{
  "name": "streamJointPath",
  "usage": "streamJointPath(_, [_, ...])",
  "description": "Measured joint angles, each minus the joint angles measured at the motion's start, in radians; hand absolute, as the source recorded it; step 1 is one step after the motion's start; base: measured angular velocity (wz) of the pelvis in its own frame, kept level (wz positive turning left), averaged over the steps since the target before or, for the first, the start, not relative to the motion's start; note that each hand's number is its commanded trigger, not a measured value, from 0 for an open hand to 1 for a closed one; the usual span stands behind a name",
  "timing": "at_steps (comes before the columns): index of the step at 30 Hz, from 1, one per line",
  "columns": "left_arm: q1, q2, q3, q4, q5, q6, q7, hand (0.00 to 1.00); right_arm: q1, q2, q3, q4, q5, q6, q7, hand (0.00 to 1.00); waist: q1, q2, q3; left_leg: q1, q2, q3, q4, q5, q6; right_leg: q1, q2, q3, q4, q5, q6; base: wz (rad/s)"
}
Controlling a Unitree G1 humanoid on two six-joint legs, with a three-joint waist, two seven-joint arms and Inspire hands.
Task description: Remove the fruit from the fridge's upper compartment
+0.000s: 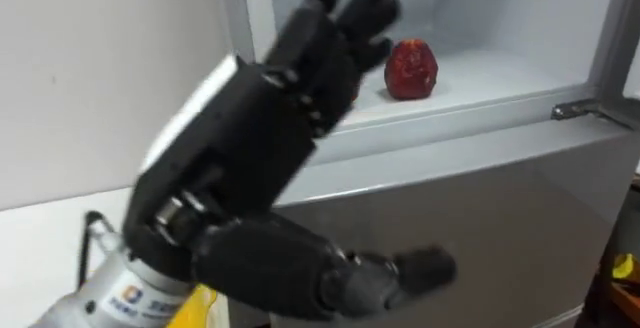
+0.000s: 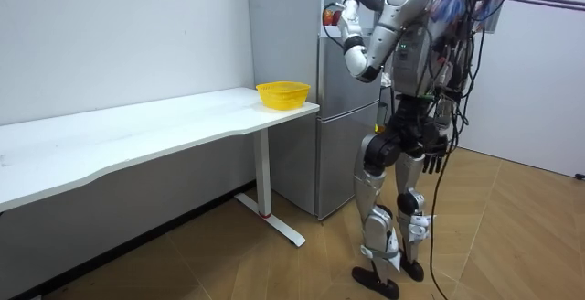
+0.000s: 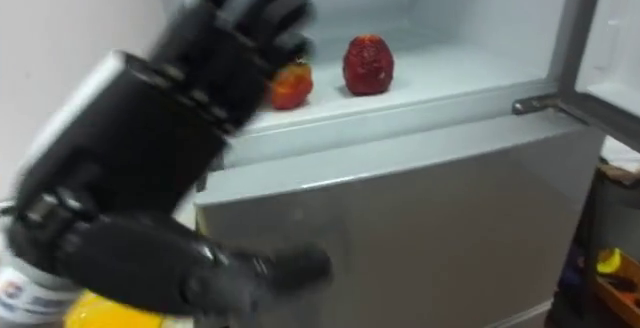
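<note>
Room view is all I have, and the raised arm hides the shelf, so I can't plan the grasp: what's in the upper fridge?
Observer: Two fruits lie on the shelf: a larger dark red fruit and a smaller orange-red fruit to its left.
Operator: Has the left hand got one?
Observer: No. The left hand is up in front of the shelf with straight fingers, open and holding nothing.
Operator: Which fruit is nearer those fingers?
Observer: The smaller one. In the left eye view the fingers partly cover it.
</note>
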Motion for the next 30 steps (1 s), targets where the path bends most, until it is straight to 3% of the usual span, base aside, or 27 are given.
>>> streamJointPath(3, [0.049, -0.007, 0.068, -0.006, 0.064, -0.051, 0.116, 0.00, 0.000, 0.003, -0.008, 0.014, -0.007, -0.010, -0.008, 0.00, 0.020, -0.004, -0.0011, 0.002, -0.004, -0.020, -0.003, 0.000, 0.000, 0.009, -0.001, -0.016, 0.001, -0.004, 0.001, 0.19])
streamJointPath(6, [0.085, -0.010, 0.132, -0.006, 0.130, -0.075, 0.243, 0.00, 0.008, 0.009, -0.008, 0.036, -0.005, -0.027, -0.025, 0.00, 0.038, -0.006, -0.0002, 0.002, -0.005, -0.042, 0.002, 0.000, 0.000, 0.030, -0.001, -0.044, -0.014, -0.003, 0.001, 0.21])
streamJointPath(11, [0.125, -0.037, 0.275, 0.002, 0.228, -0.104, 0.440, 0.00, 0.029, 0.016, -0.038, 0.020, -0.029, -0.027, -0.047, 0.00, 0.080, 0.010, 0.0015, 0.002, -0.005, -0.046, 0.002, 0.001, -0.001, 0.031, 0.001, -0.049, -0.013, -0.003, 0.001, 0.02])
streamJointPath(14, [0.225, -0.046, 0.329, 0.025, 0.230, -0.123, 0.540, 0.00, 0.052, 0.016, -0.039, 0.001, -0.030, -0.026, -0.058, 0.00, 0.086, 0.016, 0.0063, 0.010, -0.009, -0.065, -0.006, 0.001, -0.002, 0.040, 0.000, -0.066, -0.013, -0.004, 0.003, 0.12])
streamJointPath(16, [0.298, -0.047, 0.353, 0.104, 0.229, -0.123, 0.602, 0.00, 0.071, 0.016, -0.040, -0.004, -0.034, -0.026, -0.056, 0.00, 0.086, 0.018, 0.0092, 0.019, -0.011, -0.077, -0.011, 0.002, -0.003, 0.053, 0.000, -0.075, -0.013, -0.006, 0.005, 0.12])
streamJointPath(19, [0.349, -0.048, 0.364, 0.252, 0.229, -0.128, 0.644, 0.00, 0.064, 0.016, -0.047, -0.010, -0.038, -0.017, -0.056, 0.00, 0.090, 0.019, 0.0111, 0.014, -0.015, -0.093, -0.015, 0.002, -0.003, 0.055, -0.002, -0.086, -0.008, -0.008, 0.007, 0.09])
streamJointPath(22, [0.416, -0.055, 0.362, 0.446, 0.209, -0.113, 0.718, 0.00, 0.066, 0.016, -0.043, -0.017, -0.034, -0.015, -0.056, 0.00, 0.103, 0.005, 0.0132, 0.011, -0.014, -0.093, -0.005, -0.002, -0.005, 0.053, -0.001, -0.089, -0.013, -0.011, 0.004, -0.01])
streamJointPath(26, [0.444, -0.096, 0.365, 0.618, 0.202, -0.113, 0.789, 0.00, 0.073, 0.018, -0.045, -0.019, -0.034, 0.005, -0.056, 0.00, 0.108, -0.006, 0.0107, 0.014, -0.015, -0.099, -0.006, -0.002, -0.005, 0.058, -0.001, -0.098, -0.013, -0.011, 0.004, 0.04])
streamJointPath(27, [0.445, -0.105, 0.363, 0.699, 0.188, -0.116, 0.807, 0.00, 0.066, 0.018, -0.045, -0.022, -0.038, 0.006, -0.056, 0.00, 0.112, -0.013, 0.0129, 0.018, -0.015, -0.099, -0.007, -0.002, -0.005, 0.061, -0.002, -0.099, -0.011, -0.011, 0.004, 0.00])
streamJointPath(30, [0.445, -0.114, 0.340, 0.955, 0.111, -0.114, 0.826, 0.00, 0.063, 0.020, -0.054, -0.046, -0.056, 0.016, -0.046, 0.00, 0.106, -0.014, 0.0093, 0.018, -0.015, -0.100, -0.007, -0.002, -0.005, 0.060, -0.003, -0.102, -0.009, -0.011, 0.004, 0.00])
